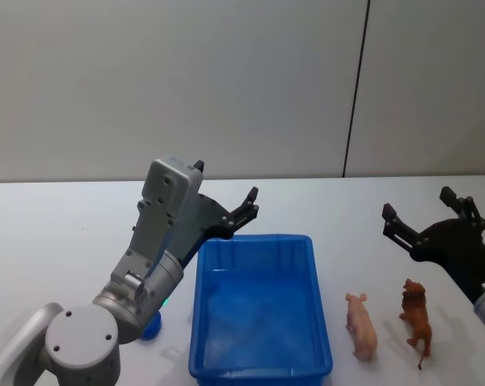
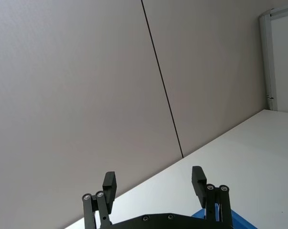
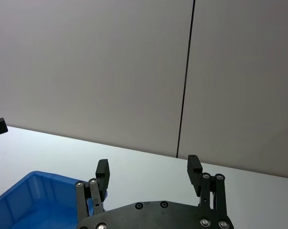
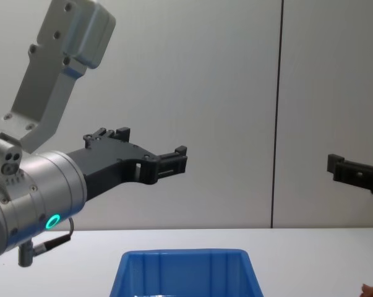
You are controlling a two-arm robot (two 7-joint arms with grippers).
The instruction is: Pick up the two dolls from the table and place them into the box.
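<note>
- The two dolls, a pink doll shaped like a pig and a reddish-brown doll shaped like a maned animal, both lie on the table to the right of the box.
- The pink doll is just beside the box's right wall and does not touch it. The reddish-brown doll is one step farther from the box, with a strip of bare tabletop between the two.
- Both dolls sit level with the near half of the box, and neither gripper touches them.
- The box is bright blue and rimmed, and stands open-topped in front of the robot. Vertical ribs show on its far inner wall.
- The left gripper hangs in the air over the box's far left corner, well above the rim as seen from the chest view. Its fingers are spread wide and hold nothing.
- A green-blue ring light glows on the left arm, to the left of the box.
- The right gripper is raised off to the right of the box, beyond the dolls on their far side and well above them. Its fingers are also spread wide and empty.
- Behind the box rises a grey-white wall with a dark vertical seam.
</note>
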